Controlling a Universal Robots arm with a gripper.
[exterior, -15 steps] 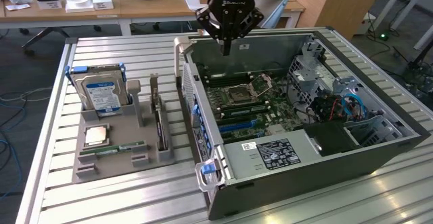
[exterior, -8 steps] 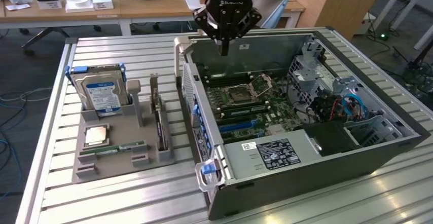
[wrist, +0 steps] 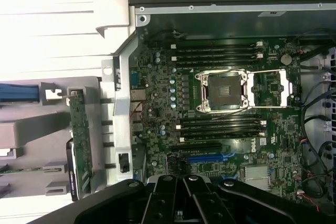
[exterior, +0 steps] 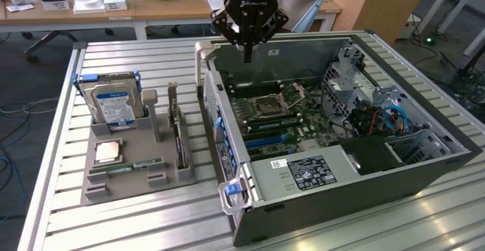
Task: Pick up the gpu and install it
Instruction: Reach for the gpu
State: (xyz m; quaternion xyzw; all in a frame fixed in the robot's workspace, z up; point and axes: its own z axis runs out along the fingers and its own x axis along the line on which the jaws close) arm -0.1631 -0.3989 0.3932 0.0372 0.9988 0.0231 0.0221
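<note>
Exterior view: the gripper [exterior: 246,55], jaws clenched on nothing, hangs over the open case's [exterior: 424,166] motherboard with free room beneath, while the one gpu [exterior: 180,144] stands on edge in the grey holder [exterior: 129,185] (beside one hard drive [exterior: 112,104]), just outside the case's wall.

From my end the exterior view is bright and evenly lit — the slatted table [exterior: 136,222] has a soft pale sheen, shadows on it are faint, and only the open computer case [exterior: 364,205] goes dark in its deeper corners. On the wrist view that table burns out to near white beside the case's edge, while the motherboard [wrist: 157,103] sits dim, greenish, flat.
</note>
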